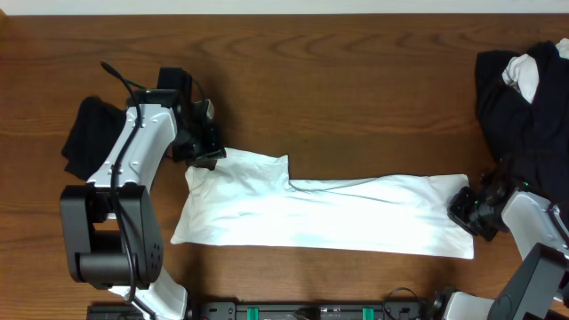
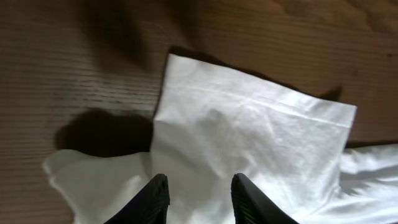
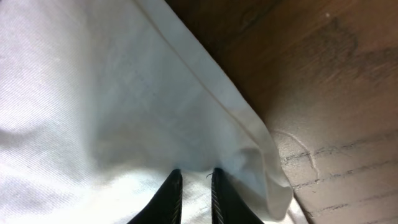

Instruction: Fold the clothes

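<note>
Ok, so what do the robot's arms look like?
The left arm has smooth white shells, chunky black joints and a thin black cable curling off it. The right arm is white and black too. The left gripper and right gripper are black, each with two ridged fingers.

You have a large white short-sleeved T-shirt [image 1: 329, 213] lying flat as one long, wrinkled band, with a sleeve showing at its left end. A crumpled heap of black and white garments [image 1: 524, 98] sits far right, and a bunched black garment [image 1: 84, 133] far left.
</note>
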